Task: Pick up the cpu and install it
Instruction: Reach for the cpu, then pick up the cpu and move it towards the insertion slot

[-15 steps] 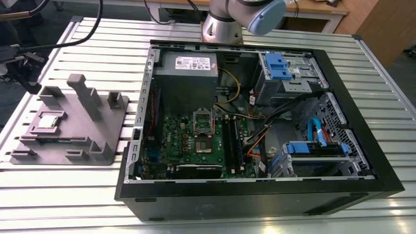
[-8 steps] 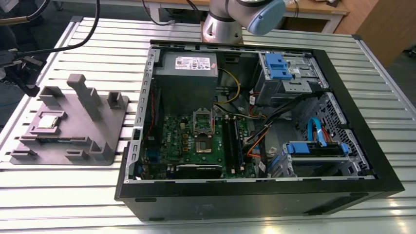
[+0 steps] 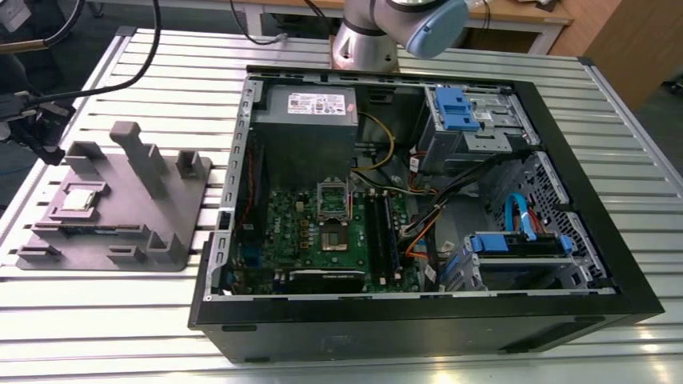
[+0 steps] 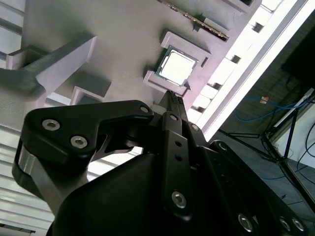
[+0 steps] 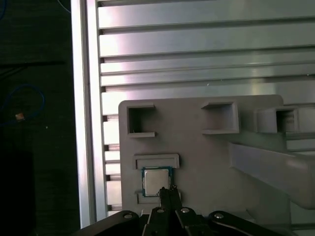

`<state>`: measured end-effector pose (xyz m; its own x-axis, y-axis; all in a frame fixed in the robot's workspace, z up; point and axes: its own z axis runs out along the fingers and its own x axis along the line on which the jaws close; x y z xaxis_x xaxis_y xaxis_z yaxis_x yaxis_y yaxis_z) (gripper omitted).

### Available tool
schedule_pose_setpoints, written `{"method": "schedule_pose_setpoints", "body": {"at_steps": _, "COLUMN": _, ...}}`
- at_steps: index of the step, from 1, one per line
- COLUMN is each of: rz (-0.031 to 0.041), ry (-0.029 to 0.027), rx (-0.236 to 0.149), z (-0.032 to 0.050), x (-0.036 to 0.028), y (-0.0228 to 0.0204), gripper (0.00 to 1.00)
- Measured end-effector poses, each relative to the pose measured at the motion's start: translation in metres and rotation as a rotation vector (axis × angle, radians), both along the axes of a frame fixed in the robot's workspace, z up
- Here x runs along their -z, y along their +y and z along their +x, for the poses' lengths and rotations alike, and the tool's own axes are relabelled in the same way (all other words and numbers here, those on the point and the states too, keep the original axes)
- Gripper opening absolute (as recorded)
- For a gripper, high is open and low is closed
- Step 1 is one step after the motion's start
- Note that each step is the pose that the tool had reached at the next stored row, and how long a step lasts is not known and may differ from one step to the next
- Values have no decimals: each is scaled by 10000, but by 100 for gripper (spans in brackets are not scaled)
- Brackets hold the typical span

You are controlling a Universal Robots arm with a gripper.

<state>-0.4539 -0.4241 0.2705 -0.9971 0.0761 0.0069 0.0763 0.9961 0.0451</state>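
Gripper point(image 5: 167, 192) clenched on nothing, its two fingers pressed together tip to tip, I hang over the grey tray point(image 5: 211, 162) on the slatted metal worktop point(image 5: 197, 64). In both wrist views the tips line up with one edge of the cpu point(image 5: 156, 181) - whether they touch it I cannot tell. The cpu lies flat in a shallow square recess of the tray, silvery top up, with raised ledges on two of its sides.

In the exterior view the tray point(image 3: 160, 220) sits at the exterior view's left of the open computer case point(image 3: 597, 308), just beside it, and the cpu point(image 3: 82, 198) rests near the tray's far-left part, with upright posts point(image 3: 139, 156) close by. Inside the case the green motherboard point(image 3: 315, 236) lies flat - its metal socket frame point(image 3: 334, 200) stands near the board's middle, well apart from the cpu.
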Motion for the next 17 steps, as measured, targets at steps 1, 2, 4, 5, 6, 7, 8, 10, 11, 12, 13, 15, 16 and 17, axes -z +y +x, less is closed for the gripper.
{"method": "schedule_pose_setpoints", "body": {"at_steps": 1, "rz": 0, "ry": 0, "rx": 1, "z": -6, "x": 15, "y": -2, "gripper": 11}}
{"method": "schedule_pose_setpoints", "body": {"at_steps": 2, "rz": 0, "ry": -1, "rx": 0, "z": -11, "x": 31, "y": -6, "gripper": 11}}
{"method": "schedule_pose_setpoints", "body": {"at_steps": 4, "rz": 1, "ry": 0, "rx": 1, "z": -19, "x": 62, "y": -17, "gripper": 11}}
{"method": "schedule_pose_setpoints", "body": {"at_steps": 5, "rz": -1, "ry": 3, "rx": 1, "z": -23, "x": 74, "y": -24, "gripper": 11}}
{"method": "schedule_pose_setpoints", "body": {"at_steps": 6, "rz": -1, "ry": 3, "rx": 1, "z": -27, "x": 85, "y": -30, "gripper": 11}}
{"method": "schedule_pose_setpoints", "body": {"at_steps": 7, "rz": -1, "ry": 3, "rx": 1, "z": -30, "x": 96, "y": -34, "gripper": 11}}
{"method": "schedule_pose_setpoints", "body": {"at_steps": 8, "rz": -1, "ry": 3, "rx": 2, "z": -33, "x": 106, "y": -38, "gripper": 11}}
{"method": "schedule_pose_setpoints", "body": {"at_steps": 10, "rz": -3, "ry": 4, "rx": 1, "z": -39, "x": 123, "y": -46, "gripper": 11}}
{"method": "schedule_pose_setpoints", "body": {"at_steps": 11, "rz": -3, "ry": 4, "rx": 1, "z": -41, "x": 131, "y": -49, "gripper": 11}}
{"method": "schedule_pose_setpoints", "body": {"at_steps": 12, "rz": -4, "ry": 3, "rx": 2, "z": -42, "x": 137, "y": -49, "gripper": 11}}
{"method": "schedule_pose_setpoints", "body": {"at_steps": 13, "rz": -7, "ry": 6, "rx": 2, "z": -42, "x": 138, "y": -50, "gripper": 11}}
{"method": "schedule_pose_setpoints", "body": {"at_steps": 15, "rz": -7, "ry": 5, "rx": 1, "z": -42, "x": 148, "y": -50, "gripper": 11}}
{"method": "schedule_pose_setpoints", "body": {"at_steps": 16, "rz": -7, "ry": 5, "rx": 1, "z": -42, "x": 157, "y": -50, "gripper": 11}}
{"method": "schedule_pose_setpoints", "body": {"at_steps": 17, "rz": -7, "ry": 5, "rx": 1, "z": -42, "x": 157, "y": -50, "gripper": 11}}
